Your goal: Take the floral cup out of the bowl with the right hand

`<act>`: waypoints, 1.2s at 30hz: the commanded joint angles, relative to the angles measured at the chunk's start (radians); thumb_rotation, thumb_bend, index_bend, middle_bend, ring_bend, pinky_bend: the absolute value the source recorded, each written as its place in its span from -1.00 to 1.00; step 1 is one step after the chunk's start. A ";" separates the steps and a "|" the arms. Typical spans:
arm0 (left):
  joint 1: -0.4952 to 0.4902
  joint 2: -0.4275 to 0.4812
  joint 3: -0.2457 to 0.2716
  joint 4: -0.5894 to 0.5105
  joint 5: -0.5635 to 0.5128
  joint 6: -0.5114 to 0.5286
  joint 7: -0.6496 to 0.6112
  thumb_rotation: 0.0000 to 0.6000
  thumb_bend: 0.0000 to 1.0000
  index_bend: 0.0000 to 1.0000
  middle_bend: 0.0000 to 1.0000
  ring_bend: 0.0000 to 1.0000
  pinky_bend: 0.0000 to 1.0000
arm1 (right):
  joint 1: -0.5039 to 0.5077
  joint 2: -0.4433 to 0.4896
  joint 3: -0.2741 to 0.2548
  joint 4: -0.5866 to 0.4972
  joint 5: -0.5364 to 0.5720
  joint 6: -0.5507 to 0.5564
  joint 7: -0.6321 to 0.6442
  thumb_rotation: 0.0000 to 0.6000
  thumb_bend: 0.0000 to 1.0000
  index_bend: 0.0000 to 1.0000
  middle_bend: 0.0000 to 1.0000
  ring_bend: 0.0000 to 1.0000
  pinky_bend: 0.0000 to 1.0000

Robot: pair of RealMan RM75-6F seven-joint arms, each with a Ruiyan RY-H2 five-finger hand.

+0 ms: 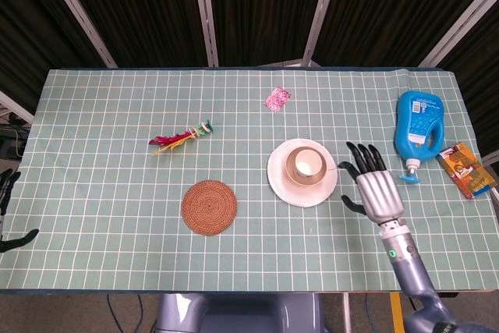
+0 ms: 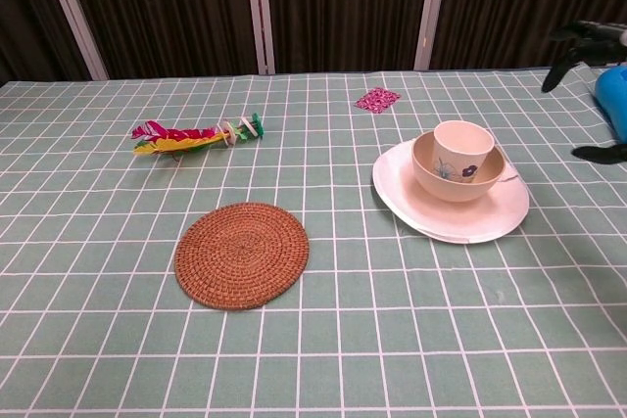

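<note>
One smooth round floral cup (image 2: 462,148) sits upright inside a tan bowl (image 2: 431,178) on a glossy white plate (image 2: 460,219). Just beside the plate, the right hand (image 1: 376,189) hovers empty, fingers spread. A woven round coaster (image 2: 241,255) lies well apart.

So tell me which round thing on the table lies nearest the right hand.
The white plate under the bowl; the woven coaster lies farther from the right hand.

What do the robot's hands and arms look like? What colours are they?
The right hand has a silver ridged metal back, black fingers and a black thumb. Its arm is shiny blue-grey with a small green light near the wrist. Only black fingers of the left hand show.
</note>
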 commanded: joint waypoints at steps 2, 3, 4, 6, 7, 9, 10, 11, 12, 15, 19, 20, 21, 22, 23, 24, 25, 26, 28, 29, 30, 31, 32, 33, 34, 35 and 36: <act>-0.003 0.002 0.000 0.004 -0.001 -0.007 -0.007 1.00 -1.00 -1.00 -1.00 -1.00 -1.00 | 0.077 -0.099 0.062 0.075 0.069 -0.048 -0.051 1.00 -0.62 -0.19 -0.82 -1.00 -1.00; -0.004 0.002 0.000 0.005 -0.001 -0.010 -0.008 1.00 -1.00 -1.00 -1.00 -1.00 -1.00 | 0.091 -0.123 0.073 0.092 0.085 -0.054 -0.050 1.00 -0.62 -0.18 -0.81 -1.00 -1.00; -0.005 0.001 0.001 0.005 0.000 -0.012 -0.008 1.00 -1.00 -1.00 -1.00 -1.00 -1.00 | 0.099 -0.136 0.077 0.101 0.096 -0.060 -0.047 1.00 -0.62 -0.17 -0.80 -1.00 -1.00; -0.007 0.001 0.001 0.005 0.000 -0.016 -0.008 1.00 -1.00 -1.00 -1.00 -1.00 -1.00 | 0.120 -0.166 0.084 0.125 0.121 -0.078 -0.050 1.00 -0.62 -0.15 -0.80 -1.00 -1.00; -0.007 0.002 0.001 0.005 -0.001 -0.017 -0.008 1.00 -1.00 -1.00 -1.00 -1.00 -1.00 | 0.131 -0.182 0.086 0.143 0.132 -0.086 -0.060 1.00 -0.62 -0.15 -0.79 -1.00 -1.00; -0.007 0.003 0.000 0.005 -0.002 -0.016 -0.012 1.00 -1.00 -1.00 -1.00 -1.00 -1.00 | 0.149 -0.207 0.087 0.168 0.148 -0.099 -0.073 1.00 -0.61 -0.14 -0.79 -1.00 -1.00; -0.007 0.003 0.000 0.005 -0.003 -0.016 -0.014 1.00 -1.00 -1.00 -1.00 -1.00 -1.00 | 0.155 -0.217 0.088 0.177 0.156 -0.103 -0.076 1.00 -0.60 -0.13 -0.79 -1.00 -1.00; -0.006 0.005 -0.001 0.006 -0.003 -0.015 -0.020 1.00 -1.00 -1.00 -1.00 -1.00 -1.00 | 0.163 -0.231 0.089 0.190 0.166 -0.108 -0.080 1.00 -0.59 -0.13 -0.79 -1.00 -1.00; -0.006 0.005 -0.002 0.006 -0.004 -0.014 -0.023 1.00 -1.00 -1.00 -1.00 -1.00 -1.00 | 0.168 -0.240 0.089 0.199 0.174 -0.112 -0.083 1.00 -0.58 -0.13 -0.79 -1.00 -1.00; -0.006 0.008 -0.002 0.009 -0.007 -0.018 -0.033 1.00 -1.00 -1.00 -1.00 -1.00 -1.00 | 0.180 -0.264 0.081 0.225 0.194 -0.125 -0.096 1.00 -0.57 -0.13 -0.79 -1.00 -1.00; -0.007 0.010 -0.003 0.011 -0.007 -0.020 -0.040 1.00 -1.00 -1.00 -1.00 -1.00 -1.00 | 0.185 -0.284 0.072 0.243 0.204 -0.125 -0.093 1.00 -0.58 -0.11 -0.78 -1.00 -1.00; -0.006 0.011 -0.003 0.011 -0.006 -0.020 -0.041 1.00 -1.00 -1.00 -1.00 -1.00 -1.00 | 0.187 -0.289 0.070 0.252 0.206 -0.123 -0.092 1.00 -0.58 -0.10 -0.78 -1.00 -1.00; -0.006 0.011 -0.003 0.011 -0.006 -0.020 -0.041 1.00 -1.00 -1.00 -1.00 -1.00 -1.00 | 0.188 -0.292 0.069 0.256 0.207 -0.123 -0.091 1.00 -0.57 -0.10 -0.78 -1.00 -1.00; -0.006 0.011 -0.002 0.010 -0.005 -0.019 -0.042 1.00 -1.00 -1.00 -1.00 -1.00 -1.00 | 0.190 -0.295 0.069 0.263 0.211 -0.123 -0.089 1.00 -0.57 -0.10 -0.77 -1.00 -1.00; -0.006 0.011 -0.002 0.010 -0.005 -0.019 -0.042 1.00 -1.00 -1.00 -1.00 -1.00 -1.00 | 0.191 -0.297 0.068 0.267 0.213 -0.124 -0.088 1.00 -0.57 -0.09 -0.77 -1.00 -1.00; -0.006 0.011 -0.002 0.010 -0.004 -0.019 -0.042 1.00 -1.00 -1.00 -1.00 -1.00 -1.00 | 0.192 -0.299 0.067 0.272 0.217 -0.125 -0.086 1.00 -0.57 -0.08 -0.76 -1.00 -1.00; -0.006 0.012 -0.002 0.010 -0.005 -0.019 -0.041 1.00 -1.00 -1.00 -1.00 -1.00 -1.00 | 0.193 -0.301 0.067 0.275 0.219 -0.125 -0.085 1.00 -0.57 -0.07 -0.75 -1.00 -1.00; -0.007 0.011 -0.002 0.010 -0.005 -0.020 -0.040 1.00 -1.00 -1.00 -1.00 -1.00 -1.00 | 0.194 -0.303 0.065 0.279 0.221 -0.125 -0.083 1.00 -0.57 -0.05 -0.73 -1.00 -1.00; -0.007 0.011 -0.002 0.009 -0.006 -0.022 -0.039 1.00 -1.00 -1.00 -1.00 -1.00 -1.00 | 0.194 -0.305 0.061 0.287 0.222 -0.125 -0.080 1.00 -0.55 0.00 -0.70 -1.00 -1.00; -0.008 0.011 -0.002 0.009 -0.006 -0.022 -0.038 1.00 -1.00 -1.00 -1.00 -1.00 -1.00 | 0.194 -0.307 0.058 0.295 0.223 -0.124 -0.078 1.00 -0.53 0.03 -0.68 -1.00 -1.00; -0.008 0.011 -0.001 0.009 -0.006 -0.023 -0.038 1.00 -1.00 -1.00 -1.00 -1.00 -1.00 | 0.194 -0.309 0.057 0.300 0.224 -0.124 -0.076 1.00 -0.51 0.05 -0.67 -1.00 -1.00; -0.008 0.011 -0.002 0.008 -0.005 -0.022 -0.039 1.00 -1.00 -1.00 -1.00 -1.00 -1.00 | 0.194 -0.312 0.056 0.307 0.227 -0.125 -0.070 1.00 -0.47 0.08 -0.65 -1.00 -1.00; -0.008 0.012 -0.002 0.008 -0.006 -0.022 -0.039 1.00 -1.00 -1.00 -1.00 -1.00 -1.00 | 0.194 -0.314 0.055 0.311 0.230 -0.127 -0.065 1.00 -0.42 0.11 -0.63 -1.00 -1.00; -0.008 0.012 -0.002 0.008 -0.006 -0.021 -0.041 1.00 -1.00 -1.00 -1.00 -1.00 -1.00 | 0.194 -0.316 0.053 0.317 0.232 -0.129 -0.058 1.00 -0.36 0.13 -0.62 -1.00 -1.00; -0.007 0.012 -0.002 0.008 -0.006 -0.021 -0.042 1.00 -1.00 -1.00 -1.00 -1.00 -1.00 | 0.194 -0.318 0.051 0.322 0.231 -0.130 -0.052 1.00 -0.32 0.14 -0.61 -1.00 -1.00; -0.007 0.012 -0.002 0.008 -0.006 -0.021 -0.042 1.00 -1.00 -1.00 -1.00 -1.00 -1.00 | 0.194 -0.319 0.049 0.325 0.230 -0.130 -0.048 1.00 -0.26 0.17 -0.60 -1.00 -1.00; -0.008 0.012 -0.002 0.008 -0.006 -0.022 -0.042 1.00 -1.00 -1.00 -1.00 -1.00 -1.00 | 0.195 -0.320 0.046 0.327 0.228 -0.130 -0.042 1.00 -0.21 0.19 -0.60 -1.00 -1.00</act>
